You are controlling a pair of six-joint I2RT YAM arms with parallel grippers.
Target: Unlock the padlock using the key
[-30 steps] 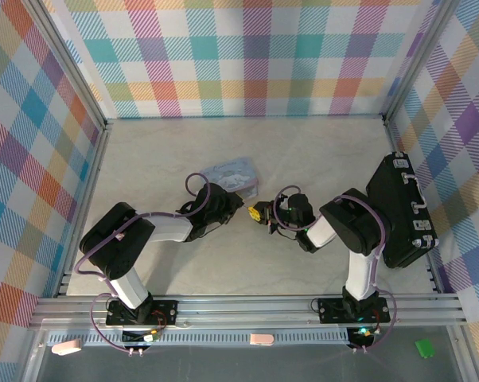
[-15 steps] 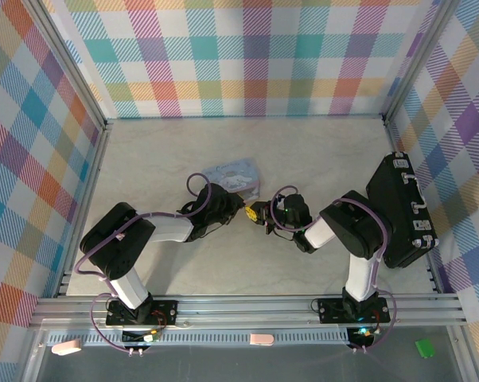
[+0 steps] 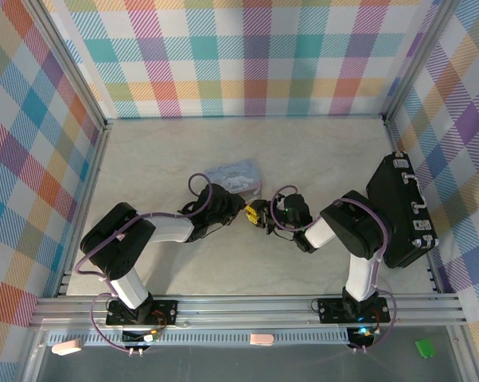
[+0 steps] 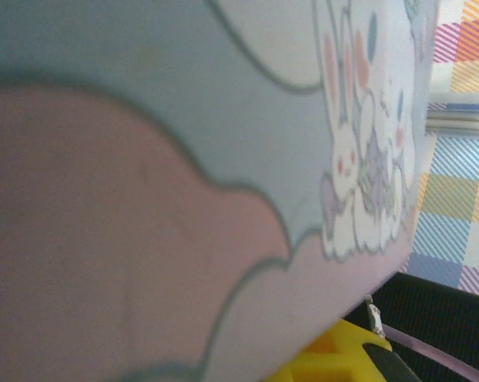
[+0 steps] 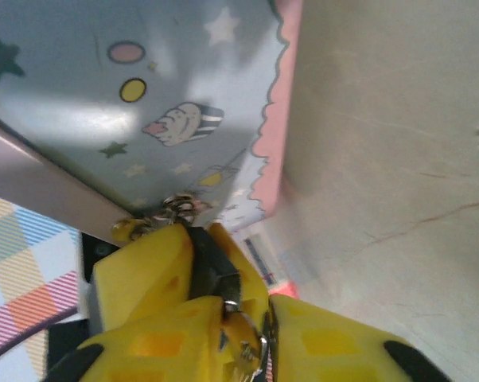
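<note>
At the near right corner of the tin box (image 3: 233,173), the left gripper (image 5: 201,243) pinches the dark padlock (image 5: 206,270), and the right gripper (image 5: 243,314) looks closed on the thin key (image 5: 241,330). Insertion is in hand; next, I judge, the key tip must meet the keyhole, which is hidden.
</note>
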